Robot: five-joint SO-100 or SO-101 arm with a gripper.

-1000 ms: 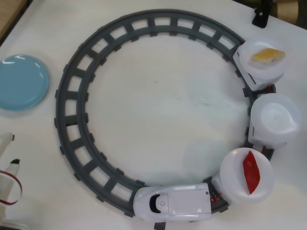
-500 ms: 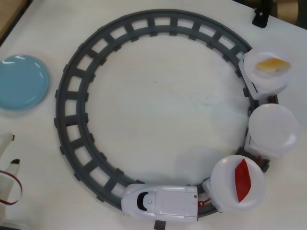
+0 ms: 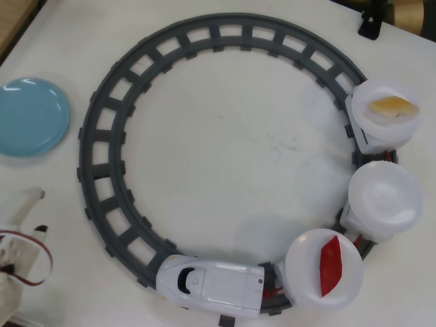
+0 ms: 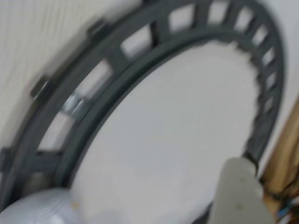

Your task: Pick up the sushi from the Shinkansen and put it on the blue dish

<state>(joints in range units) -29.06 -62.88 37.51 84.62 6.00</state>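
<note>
Blurred hand [image 4: 240, 196], jaws perhaps open.

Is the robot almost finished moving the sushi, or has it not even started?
Not started, it seems. The yellow-orange toy sushi still lies on the last round white plate of the white plastic toy bullet train. The glossy light-blue round dish is empty. The arm sits at the lower left of the overhead view, far from the sushi, and its gripper isn't clearly visible. Reaching, grabbing, carrying and placing are all left.
</note>
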